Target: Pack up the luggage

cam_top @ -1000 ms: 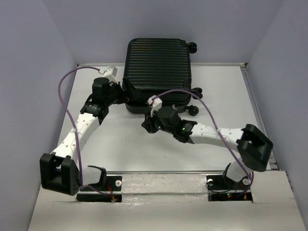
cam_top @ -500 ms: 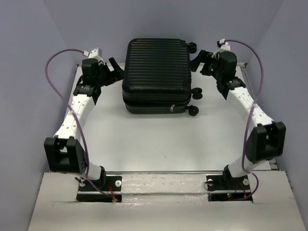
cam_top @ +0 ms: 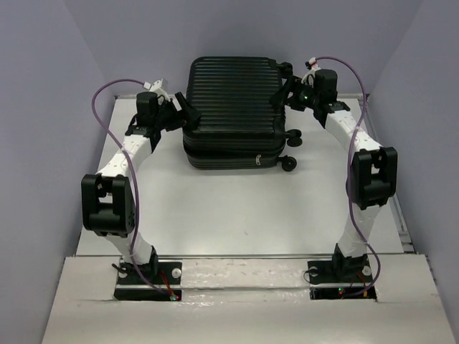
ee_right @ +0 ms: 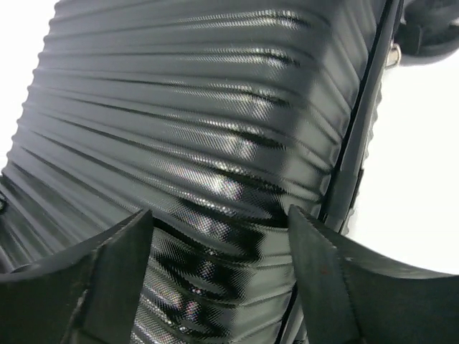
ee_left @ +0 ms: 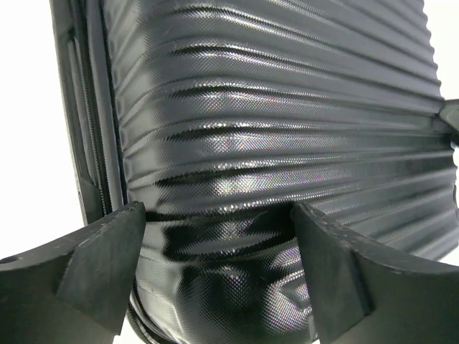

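The large black hard-shell suitcase (cam_top: 233, 107) with its ribbed lid lies flat and zipped shut at the far middle of the white table (cam_top: 237, 215). Its small black caster wheels (cam_top: 288, 164) point right, and it sits where it sat half a second ago.

Both arms have drawn in toward it. The left gripper (cam_top: 185, 115), earlier standing off the case's left side, now sits against its left edge. Its fingers are spread wide, and in the left wrist view the ridged shell (ee_left: 272, 143) fills the gap between them (ee_left: 216, 215).

The right gripper (cam_top: 281, 93) has moved left to the far right corner, near the far wheel. Its fingers are also spread, with the shell (ee_right: 186, 129) in the gap (ee_right: 220, 218). I cannot tell whether either pair touches the shell. Both elbows now stand further up the table.
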Robot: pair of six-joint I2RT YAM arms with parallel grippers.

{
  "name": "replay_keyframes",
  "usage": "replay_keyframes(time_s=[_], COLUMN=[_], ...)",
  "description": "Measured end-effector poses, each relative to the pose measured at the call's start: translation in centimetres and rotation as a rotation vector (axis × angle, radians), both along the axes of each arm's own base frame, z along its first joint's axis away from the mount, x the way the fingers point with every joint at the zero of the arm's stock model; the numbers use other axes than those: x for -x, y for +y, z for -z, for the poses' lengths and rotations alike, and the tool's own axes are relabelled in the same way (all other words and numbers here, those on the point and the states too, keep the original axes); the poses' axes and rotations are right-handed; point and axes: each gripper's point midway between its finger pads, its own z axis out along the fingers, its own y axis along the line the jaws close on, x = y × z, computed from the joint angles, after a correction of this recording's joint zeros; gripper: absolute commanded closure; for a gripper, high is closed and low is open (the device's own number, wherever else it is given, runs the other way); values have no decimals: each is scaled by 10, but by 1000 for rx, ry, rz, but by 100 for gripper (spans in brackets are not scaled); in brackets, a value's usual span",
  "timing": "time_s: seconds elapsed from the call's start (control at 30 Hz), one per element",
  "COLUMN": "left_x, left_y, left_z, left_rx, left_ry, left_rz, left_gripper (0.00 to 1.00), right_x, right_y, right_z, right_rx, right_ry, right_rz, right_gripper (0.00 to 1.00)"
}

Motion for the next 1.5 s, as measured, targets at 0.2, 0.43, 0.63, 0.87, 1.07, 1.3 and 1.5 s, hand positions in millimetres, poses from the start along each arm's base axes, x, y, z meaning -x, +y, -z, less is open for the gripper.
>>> replay_keyframes(time_s=[0.2,0.43,0.63,0.87,1.07,1.3,1.5], left_x=[27,108,173,194,187,211,235], left_y=[-12,-48,-101,-130,-109,-73,-56], left_z=[5,0,-3,-60,-217,-221,-99], left_rx=[-35,-72,-34,31,126,125,-5], left_ry=[-75,-80,-25,-73,-396,-450,-250], left_rz=[-106,-123,65,174,77,16,36], left_gripper=[23,23,20,8,4,4,5], right_x=[-4,-8,-36,-46,-7,74,146], right_y=[-3,3,17,75,98,73,11], right_z=[-3,-8,-16,-25,-37,-140,-159], right_rx=[23,45,8,-67,-80,-59,41], right_ry=[-41,-92,-129,-146,-69,-211,-426], right_rz=[-32,-99,-152,-279,-338,-328,-179], right_gripper=[35,28,9,3,1,3,93])
